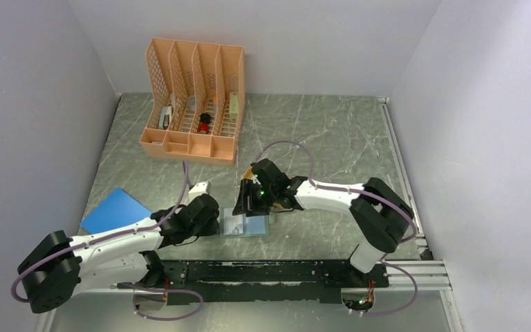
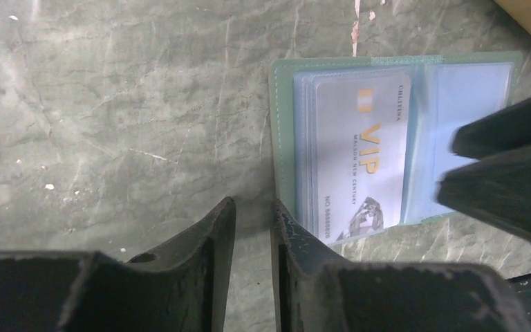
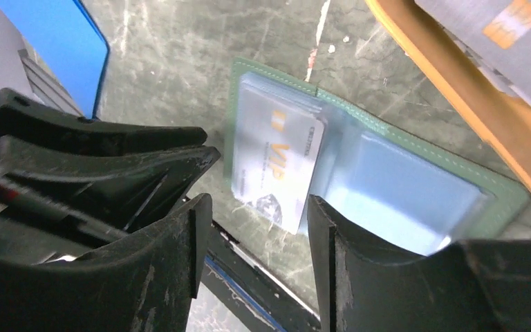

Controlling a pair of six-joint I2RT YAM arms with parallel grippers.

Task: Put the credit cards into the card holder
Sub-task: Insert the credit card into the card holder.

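The card holder [image 1: 247, 226] lies open on the table, grey-green edge out and pale teal pockets up. It also shows in the left wrist view [image 2: 282, 138] and the right wrist view [image 3: 401, 194]. A pale "VIP" credit card [image 2: 359, 152] sits in its left pocket, also seen in the right wrist view [image 3: 276, 166]. More cards [image 3: 498, 28] lie in the orange tray [image 3: 470, 90]. My left gripper [image 2: 254, 214] is empty, its jaws a narrow gap apart, one fingertip at the holder's left edge. My right gripper [image 3: 259, 207] is open and empty just above the holder's far edge.
An orange mesh desk organizer [image 1: 193, 97] stands at the back left. A bright blue sheet [image 1: 114, 209] lies at the left, beside the left arm. The black base rail [image 1: 276, 273] runs just in front of the holder.
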